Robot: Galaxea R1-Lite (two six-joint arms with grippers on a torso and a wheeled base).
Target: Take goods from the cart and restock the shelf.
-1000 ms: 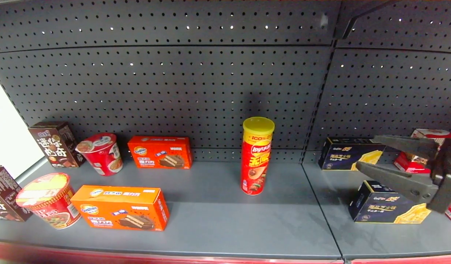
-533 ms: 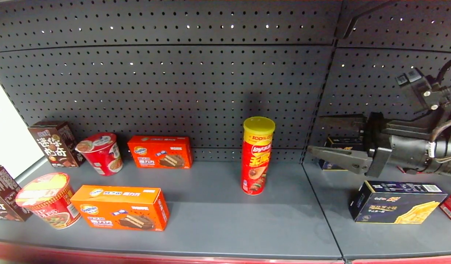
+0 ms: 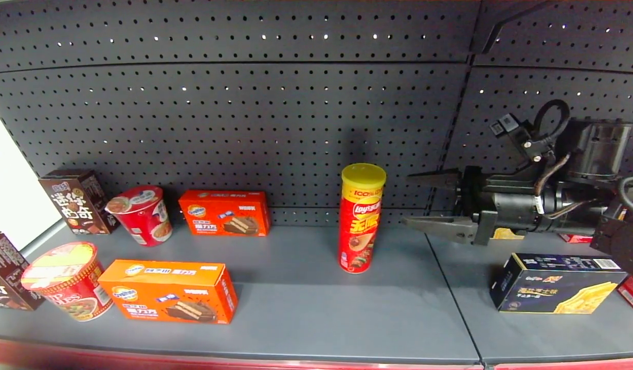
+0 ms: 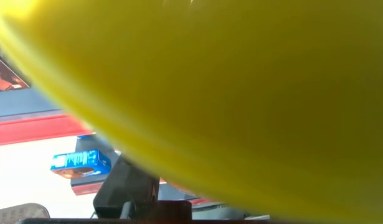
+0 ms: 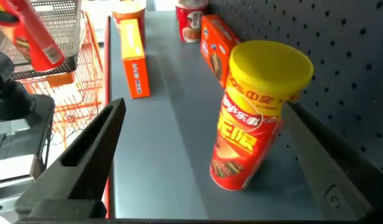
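Tall red cardboard chip can (image 3: 361, 218): a glossy printed cylinder with a smooth yellow plastic lid. It stands upright on the matte grey metal shelf (image 3: 306, 308), about mid-shelf, close to the dark perforated back panel (image 3: 234, 118) and just left of the seam between shelf sections. To its right, level with its upper half and apart from it, is the right gripper (image 3: 406, 200). Its black wedge-shaped fingers (image 3: 439, 225) are spread wide with nothing between them. In the right wrist view the can stands ahead of the gap between the two fingers, without contact. Left part of the shelf: two flat orange cardboard boxes, one at the front (image 3: 168, 291) and one at the back (image 3: 224, 213). Beside them are two tapered red noodle cups with foil lids (image 3: 141, 215) (image 3: 69, 280) and two brown upright cartons (image 3: 78, 201) (image 3: 2, 272). Right section: a flat navy box (image 3: 558, 290) lies near the front edge. Wire-mesh cart (image 5: 60, 12) sits in front of the shelf. A smooth, curved yellow surface (image 4: 241, 81) lies blurred right against the left wrist camera; the left gripper's state cannot be told.
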